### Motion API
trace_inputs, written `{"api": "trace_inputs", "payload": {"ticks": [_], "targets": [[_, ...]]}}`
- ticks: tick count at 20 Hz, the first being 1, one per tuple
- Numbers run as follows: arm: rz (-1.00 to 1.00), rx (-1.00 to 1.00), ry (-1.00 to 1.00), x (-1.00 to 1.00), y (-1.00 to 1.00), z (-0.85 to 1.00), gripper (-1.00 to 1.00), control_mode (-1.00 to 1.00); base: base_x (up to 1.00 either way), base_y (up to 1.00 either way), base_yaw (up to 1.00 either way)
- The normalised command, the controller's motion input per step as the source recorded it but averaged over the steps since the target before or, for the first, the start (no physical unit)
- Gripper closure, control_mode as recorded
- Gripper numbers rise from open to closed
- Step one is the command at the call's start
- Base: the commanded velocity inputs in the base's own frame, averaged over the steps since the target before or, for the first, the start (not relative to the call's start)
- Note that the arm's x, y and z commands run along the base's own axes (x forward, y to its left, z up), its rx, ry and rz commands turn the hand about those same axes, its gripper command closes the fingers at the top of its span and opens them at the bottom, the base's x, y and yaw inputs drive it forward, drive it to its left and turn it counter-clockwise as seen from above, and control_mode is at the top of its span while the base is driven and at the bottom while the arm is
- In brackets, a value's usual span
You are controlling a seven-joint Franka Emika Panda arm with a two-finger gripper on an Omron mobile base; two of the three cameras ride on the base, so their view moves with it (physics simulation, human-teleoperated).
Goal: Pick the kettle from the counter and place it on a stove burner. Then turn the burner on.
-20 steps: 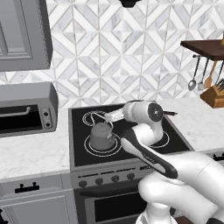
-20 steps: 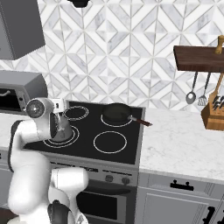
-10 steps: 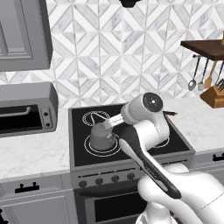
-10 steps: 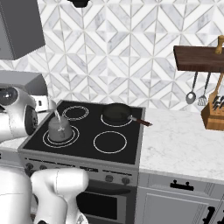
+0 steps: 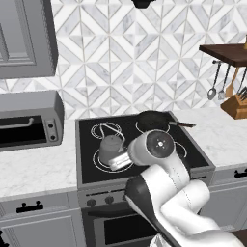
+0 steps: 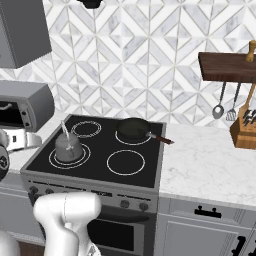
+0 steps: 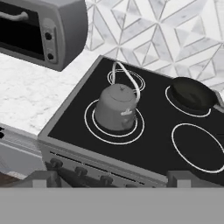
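The small grey kettle (image 7: 116,109) stands upright on the front-left stove burner (image 7: 94,131), the largest double ring on the black cooktop. The kettle (image 5: 111,145) and its burner (image 6: 86,156) sit the same way in both base views. My gripper (image 7: 111,178) hangs in front of the stove's front edge, a short way back from the kettle. Its two dark fingertips (image 7: 43,178) stand wide apart, open, with nothing between them. The hand (image 5: 119,162) is raised above the kettle's height, in front of it. White marble counter (image 7: 30,96) lies left of the stove.
A black frying pan (image 7: 192,94) sits on the back-right ring. A grey toaster oven (image 7: 43,26) stands on the left counter. Stove knobs (image 7: 80,171) line the front panel below my fingers. A knife block (image 6: 245,130) and hanging utensils (image 6: 225,107) are at the far right.
The arm has drawn back and up from the kettle toward the stove's front edge. The kettle stays on its burner. The jaws stayed open.
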Motion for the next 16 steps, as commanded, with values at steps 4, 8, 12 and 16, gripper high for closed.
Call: {"api": "trace_inputs", "payload": {"ticks": [4, 8, 12, 16], "targets": [[-0.09, 0.00, 0.00, -0.65, 0.23, -0.15, -1.00, -1.00, 0.00, 0.00, 0.00], [-0.09, 0.00, 0.00, -0.52, 0.21, -0.32, -1.00, -1.00, 0.00, 0.00, 0.00], [-0.08, 0.00, 0.00, -0.37, 0.18, -0.60, -1.00, -1.00, 0.00, 0.00, 0.00], [-0.06, 0.02, -0.04, -0.18, 0.16, -0.71, -1.00, -1.00, 0.00, 0.00, 0.00]]}}
